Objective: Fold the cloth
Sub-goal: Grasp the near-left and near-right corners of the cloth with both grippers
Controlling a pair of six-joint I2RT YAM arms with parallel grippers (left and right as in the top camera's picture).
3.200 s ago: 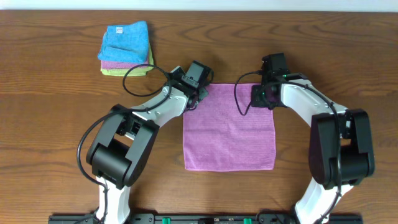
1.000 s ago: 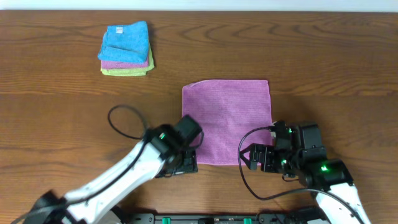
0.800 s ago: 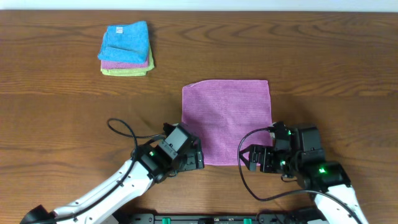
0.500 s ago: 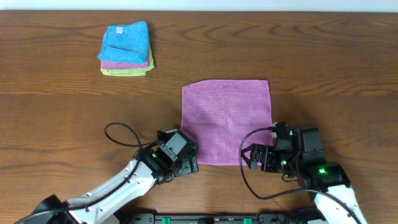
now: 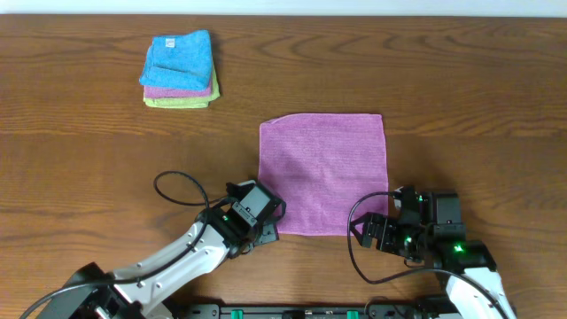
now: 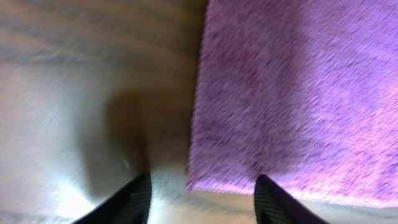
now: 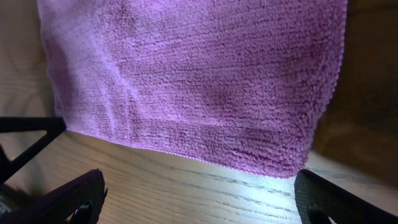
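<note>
Poised at the near hem of the purple cloth [image 5: 323,175], lying flat and near enough square on the table [image 5: 89,177] and stretching away from both arms, with the left tool [image 6: 202,200] half open and closing astride the near-left corner, tighter in than the right tool [image 7: 199,202], wide open and just short of the near-right corner. Looks like a lift-and-carry toward the far edge. Big switch from three seconds back, with both tools up at the far corners then, and both since brought back to the near side.

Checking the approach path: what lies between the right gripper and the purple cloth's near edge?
Only a strip of bare wooden table separates the right gripper from the purple cloth, as the right wrist view shows.
</note>
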